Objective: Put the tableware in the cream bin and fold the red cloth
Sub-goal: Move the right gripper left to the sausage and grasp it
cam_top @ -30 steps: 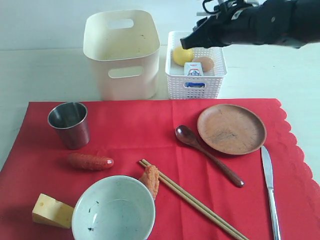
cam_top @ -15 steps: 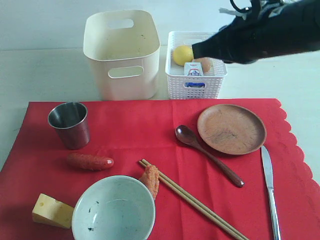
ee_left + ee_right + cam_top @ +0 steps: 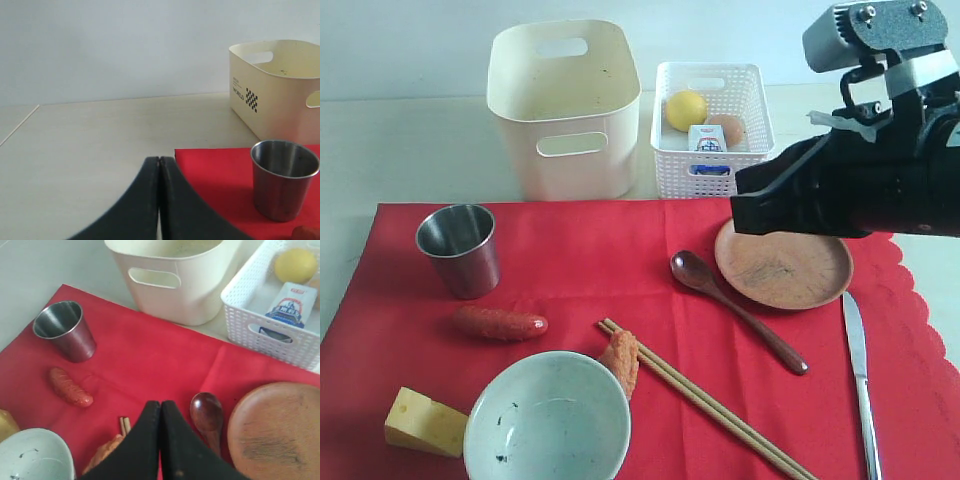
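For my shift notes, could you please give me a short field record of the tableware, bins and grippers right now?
cream bin: no tableware visible inside
red cloth: flat, unfolded
on cloth: cup, bowl, plate, spoon, chopsticks, knife, sausage, fried food piece, cheese
white basket: lemon, egg, carton
left gripper: shut, empty
right gripper: shut, empty, over the cloth

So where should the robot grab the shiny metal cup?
Probably its rim, coming straight down from above, one jaw inside and one outside. The steel cup stands upright, mouth open and empty, and its thin wall suits a pinch.
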Robot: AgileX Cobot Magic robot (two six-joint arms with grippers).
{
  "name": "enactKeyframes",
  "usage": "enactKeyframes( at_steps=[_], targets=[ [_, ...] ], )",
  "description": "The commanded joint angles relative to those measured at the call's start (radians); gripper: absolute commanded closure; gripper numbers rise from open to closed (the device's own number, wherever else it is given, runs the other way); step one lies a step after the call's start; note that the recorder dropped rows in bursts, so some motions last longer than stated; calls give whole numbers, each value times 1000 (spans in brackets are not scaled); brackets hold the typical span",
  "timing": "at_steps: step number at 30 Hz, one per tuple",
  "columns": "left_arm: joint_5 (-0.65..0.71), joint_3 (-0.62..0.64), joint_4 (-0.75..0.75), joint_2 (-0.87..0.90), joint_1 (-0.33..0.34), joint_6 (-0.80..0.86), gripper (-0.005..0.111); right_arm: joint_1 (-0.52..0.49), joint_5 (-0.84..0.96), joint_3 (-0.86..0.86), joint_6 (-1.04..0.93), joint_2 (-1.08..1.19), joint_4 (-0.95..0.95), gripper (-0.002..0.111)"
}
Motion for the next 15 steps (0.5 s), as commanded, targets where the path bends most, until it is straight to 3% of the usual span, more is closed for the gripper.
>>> enactKeyframes(
  at_steps=[1,8,15],
  targets=[
    [-7,-1,4,-6,1,-5,107,3,33,7,-20,18,38,108],
    [-7,-1,4,-6,1,-5,107,61,59,5,-79,140,43,108],
    [-7,-1,4,-6,1,-5,107,159,-68,-5,-75,284,41,104]
  ],
)
